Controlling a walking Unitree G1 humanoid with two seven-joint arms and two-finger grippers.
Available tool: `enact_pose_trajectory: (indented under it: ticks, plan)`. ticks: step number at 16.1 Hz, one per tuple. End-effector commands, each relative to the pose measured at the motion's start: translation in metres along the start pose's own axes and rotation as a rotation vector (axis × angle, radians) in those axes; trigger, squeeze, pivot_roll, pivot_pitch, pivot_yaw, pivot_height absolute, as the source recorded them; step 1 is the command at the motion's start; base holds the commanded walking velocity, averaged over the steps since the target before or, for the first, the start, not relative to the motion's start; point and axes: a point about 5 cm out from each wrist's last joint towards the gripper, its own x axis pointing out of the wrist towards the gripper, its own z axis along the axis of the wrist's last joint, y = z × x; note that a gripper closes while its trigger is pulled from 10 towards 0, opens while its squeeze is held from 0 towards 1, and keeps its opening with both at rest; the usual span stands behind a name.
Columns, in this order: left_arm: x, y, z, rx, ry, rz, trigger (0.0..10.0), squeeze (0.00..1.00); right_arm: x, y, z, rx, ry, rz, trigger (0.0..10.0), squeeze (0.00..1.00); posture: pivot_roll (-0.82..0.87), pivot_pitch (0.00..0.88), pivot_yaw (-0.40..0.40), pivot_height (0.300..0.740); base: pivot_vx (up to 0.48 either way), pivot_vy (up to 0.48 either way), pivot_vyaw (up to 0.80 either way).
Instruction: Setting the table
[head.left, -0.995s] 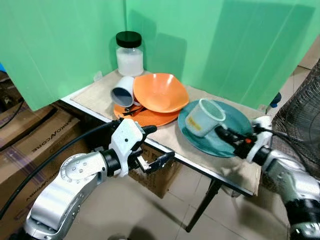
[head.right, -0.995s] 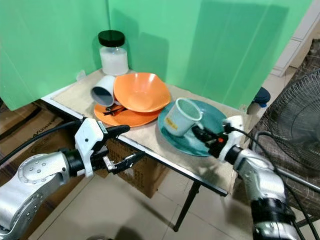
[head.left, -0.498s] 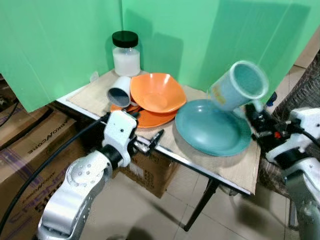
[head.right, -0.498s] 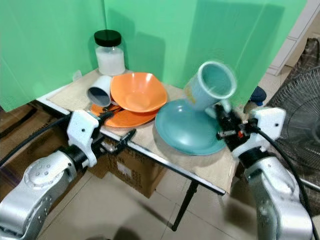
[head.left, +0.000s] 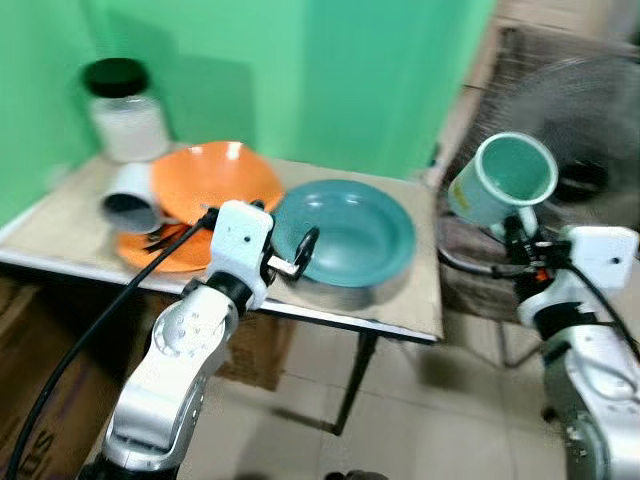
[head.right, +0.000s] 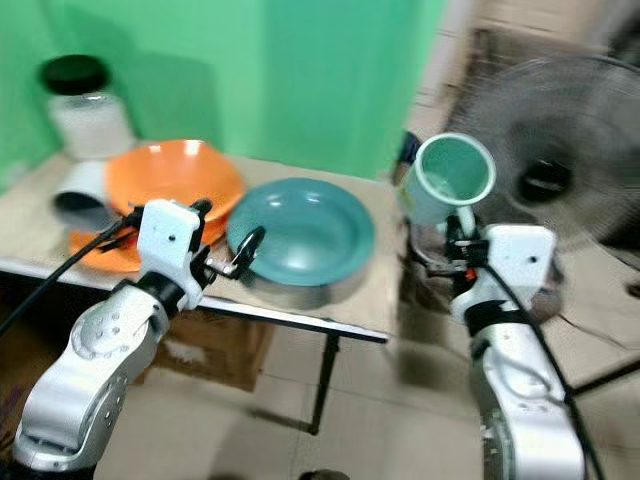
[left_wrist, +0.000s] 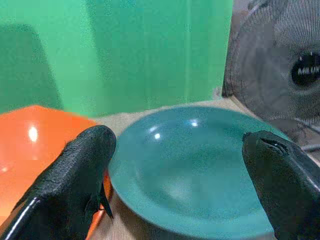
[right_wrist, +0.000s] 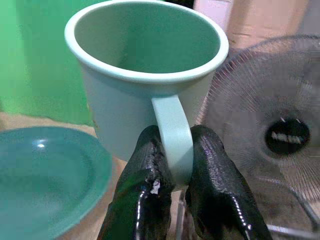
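My right gripper (right_wrist: 175, 175) is shut on the handle of a pale green mug (head.left: 500, 182), held up in the air to the right of the table, past its edge. A teal plate (head.left: 345, 232) lies on the table's right half. Beside it an orange bowl (head.left: 212, 178) rests on an orange plate (head.left: 160, 252), with a grey cup (head.left: 130, 197) tipped against them. My left gripper (head.left: 292, 250) is open at the table's front edge, between the orange dishes and the teal plate, its fingers (left_wrist: 82, 170) spread before the teal plate (left_wrist: 192, 165).
A glass jar with a black lid (head.left: 122, 118) stands at the table's back left corner. Green screens (head.left: 300, 70) wall the table behind. A standing fan (head.left: 575, 150) is close on the right, behind the mug. Tiled floor (head.left: 400, 400) lies under the table.
The camera has swung right, so the whole scene shifted left. My right gripper carried the mug off to the right, beyond the table edge. The left gripper moved to the teal plate's rim.
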Motion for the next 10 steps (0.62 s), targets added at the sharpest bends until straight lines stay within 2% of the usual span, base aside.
enact_pose_trajectory:
  ticks: [1, 3, 6, 10]
  plan:
    - [-0.004, 0.005, 0.002, 0.012, -0.010, 0.030, 10.0, 0.00, -0.001, -0.002, -0.006, 0.001, 0.032, -0.031, 10.0, 0.00, 0.08, 0.000, -0.097, 0.740, 0.000, 0.000, -0.80]
    - [-0.004, 0.009, 0.003, 0.009, -0.017, 0.048, 10.0, 0.00, 0.001, -0.002, -0.008, -0.044, 0.018, -0.098, 10.0, 0.00, 0.06, 0.000, -0.077, 0.740, 0.000, 0.000, -0.80]
    - [-0.002, 0.007, 0.009, 0.000, -0.037, 0.013, 10.0, 0.00, -0.004, -0.001, -0.012, -0.057, 0.042, -0.098, 10.0, 0.00, 0.05, 0.000, -0.068, 0.740, 0.000, 0.000, -0.80]
    - [0.001, 0.008, 0.005, 0.017, -0.020, 0.019, 10.0, 0.00, -0.007, 0.001, -0.020, -0.089, 0.079, -0.117, 10.0, 0.00, 0.04, 0.000, -0.053, 0.740, 0.000, 0.000, -0.80]
